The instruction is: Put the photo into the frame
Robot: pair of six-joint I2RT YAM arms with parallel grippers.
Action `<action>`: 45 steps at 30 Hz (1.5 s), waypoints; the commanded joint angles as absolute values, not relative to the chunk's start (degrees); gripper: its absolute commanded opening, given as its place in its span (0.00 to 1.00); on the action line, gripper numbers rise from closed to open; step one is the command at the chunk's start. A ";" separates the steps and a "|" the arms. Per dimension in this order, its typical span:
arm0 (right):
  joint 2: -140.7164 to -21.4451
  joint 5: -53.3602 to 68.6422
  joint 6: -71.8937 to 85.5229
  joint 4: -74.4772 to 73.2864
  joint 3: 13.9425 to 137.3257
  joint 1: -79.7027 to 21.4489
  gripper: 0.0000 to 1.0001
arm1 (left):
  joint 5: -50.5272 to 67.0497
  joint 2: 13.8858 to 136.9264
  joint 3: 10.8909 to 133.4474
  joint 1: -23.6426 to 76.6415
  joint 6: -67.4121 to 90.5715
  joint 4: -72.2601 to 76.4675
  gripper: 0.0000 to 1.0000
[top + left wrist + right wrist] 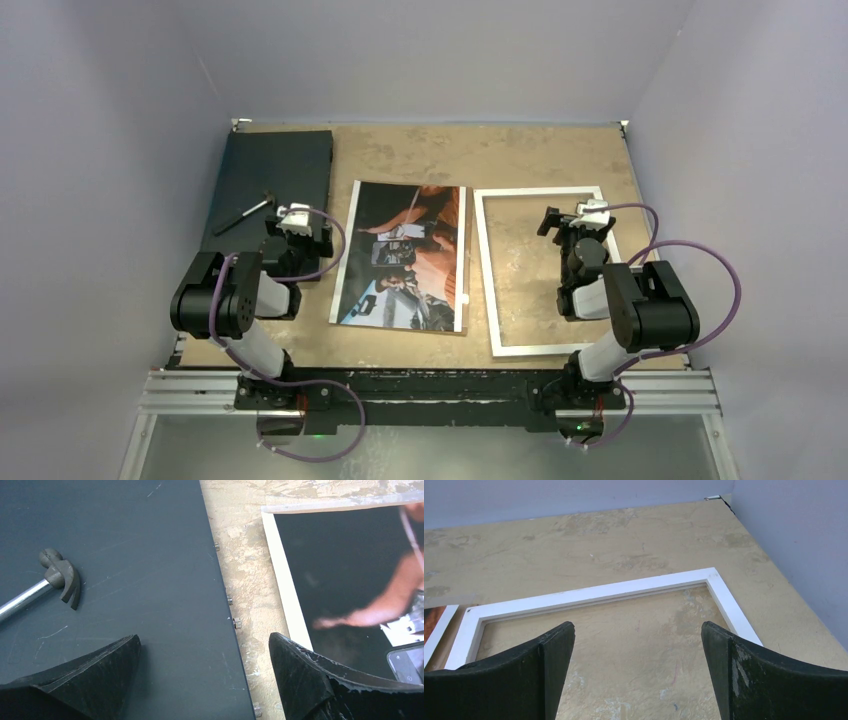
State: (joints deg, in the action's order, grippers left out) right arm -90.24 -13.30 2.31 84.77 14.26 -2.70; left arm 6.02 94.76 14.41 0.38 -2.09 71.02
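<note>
- Photo (405,255) is lying picture-up in the middle of the table (520,150) in the top view. The frame (484,270) is lying flat just beside it on the right, with a thin strip of bare surface between them.
- Your left gripper (305,240) is hovering spread wide and empty over the right edge of the black board (270,165). Your right gripper (572,228) is hanging just as wide and empty above the frame's opening.
- In the left wrist view, the photo's white border is lying flat against the table. I judge you are needing to work one edge up or slide it, not pinch from straight above. A hammer (57,580) is resting on the board, well apart from the print.
- In the right wrist view, the frame's far right corner is sitting near the side wall (789,540), so you are getting little room on that side. Open table is lying beyond the far rail.
</note>
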 commanded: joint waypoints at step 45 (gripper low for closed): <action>-78.65 5.78 33.25 7.23 56.29 -3.06 0.99 | 10.54 85.61 84.62 -4.12 -1.35 -34.70 1.00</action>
